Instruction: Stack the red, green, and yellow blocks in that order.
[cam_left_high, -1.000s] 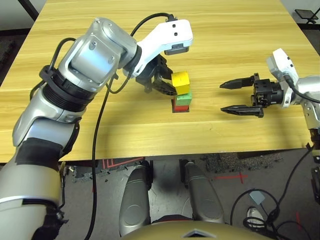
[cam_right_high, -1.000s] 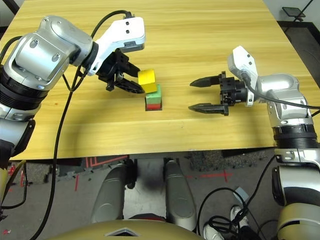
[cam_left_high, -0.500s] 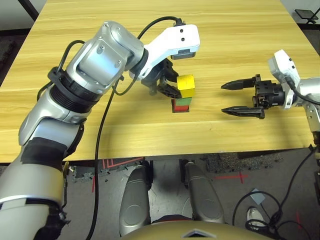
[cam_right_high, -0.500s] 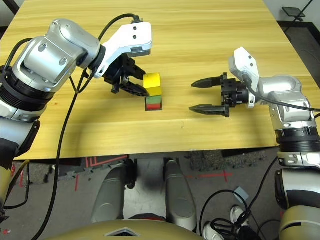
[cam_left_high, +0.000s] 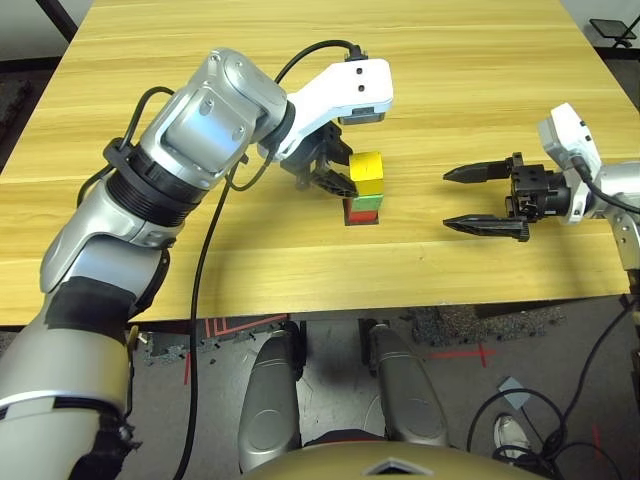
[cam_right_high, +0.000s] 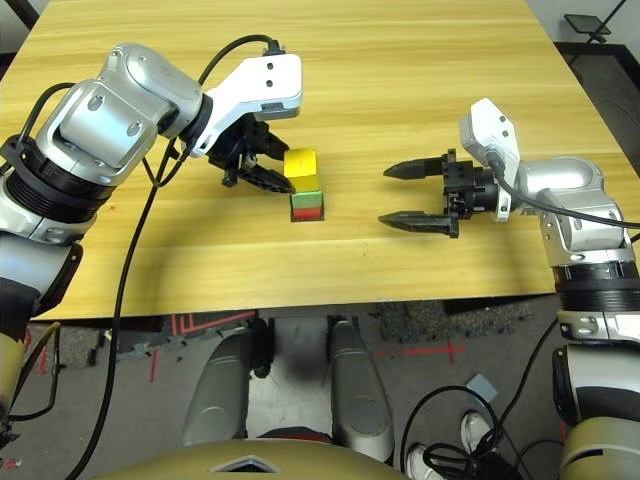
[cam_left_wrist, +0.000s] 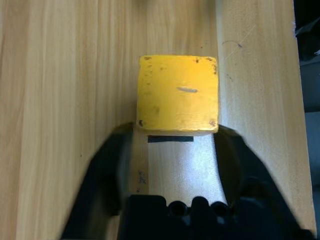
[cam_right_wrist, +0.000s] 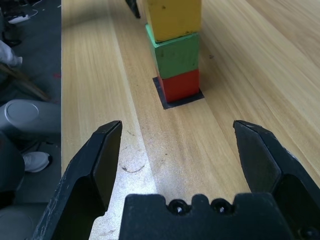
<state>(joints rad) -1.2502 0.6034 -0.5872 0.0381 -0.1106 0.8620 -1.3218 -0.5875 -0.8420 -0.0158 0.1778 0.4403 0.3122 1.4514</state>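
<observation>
The left gripper, with two black fingers, has its jaws parted, one to either side of the yellow matte cube; contact with the cube's sides cannot be confirmed. The right gripper, also with two black fingers, stands spread wide with nothing between its jaws, well apart on the right of the stack.

The yellow cube is at the top of the stack, on the light green matte cube. The green cube rests on the bright red matte cube, which stands on a flat black square patch. The order from the bottom up is red, green, yellow. The yellow cube appears slightly out of line with the green one, toward the left. The stack stands on the pale wooden table, nearer its near edge than its far edge.

Change noted: a second ago the yellow cube was tilted and hung further left over the green one; it has since moved right and been lowered, and now appears level. In my judgement it has been placed and the release is under way, so the task is all but complete. The next move calls for backing the left gripper off to the left, clear of the cube. A finger dragging on the yellow cube could shift or topple the upper cubes.
</observation>
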